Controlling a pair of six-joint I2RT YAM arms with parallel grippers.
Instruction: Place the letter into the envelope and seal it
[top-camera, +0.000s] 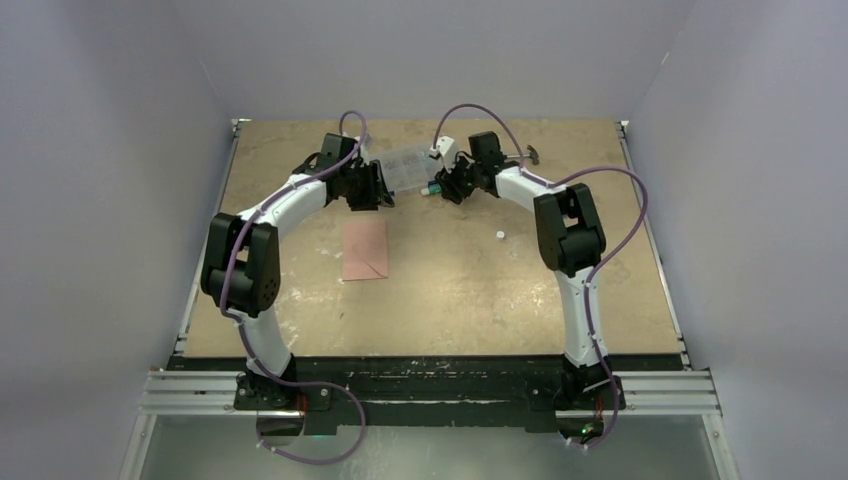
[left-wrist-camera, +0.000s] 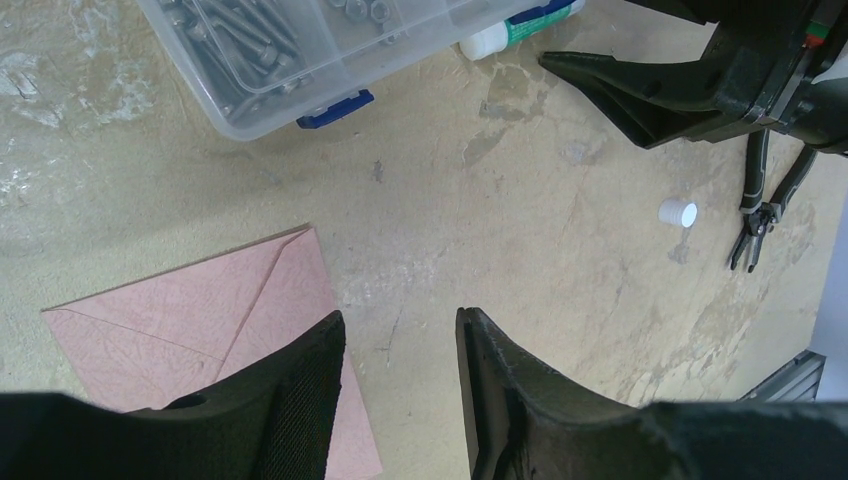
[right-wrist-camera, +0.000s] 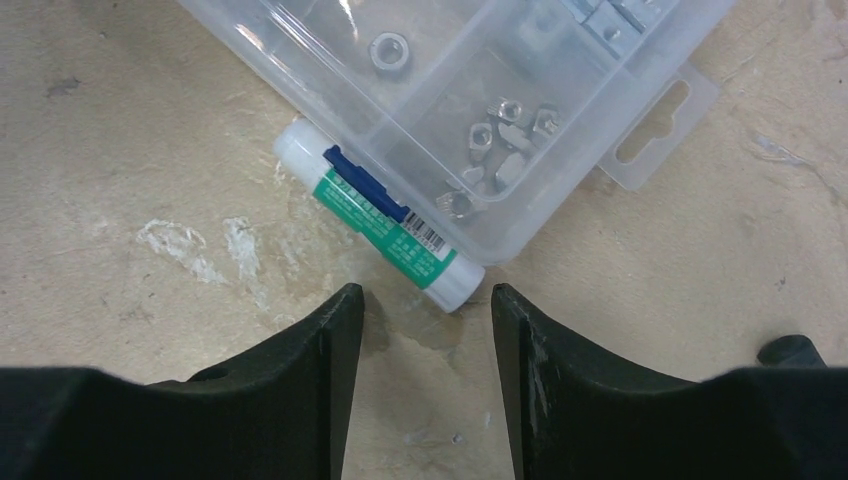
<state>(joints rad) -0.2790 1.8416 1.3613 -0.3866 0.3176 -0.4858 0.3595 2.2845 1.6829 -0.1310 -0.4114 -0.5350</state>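
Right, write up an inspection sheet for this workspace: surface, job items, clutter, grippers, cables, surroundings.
Surface: table worn, with pale stains and scuffs.
Job's things: envelope lying flat, seam lines up; letter not seen as a separate sheet.
Clutter: clear compartment box of nuts and bolts; glue stick lying against its edge; white cap; pliers.
Grippers: left gripper jaws apart, empty, by the envelope's edge; right gripper jaws apart, empty, just short of the glue stick.
Cables: purple cables looped along both arms.
Surroundings: plain pale walls; metal rail at the near edge.
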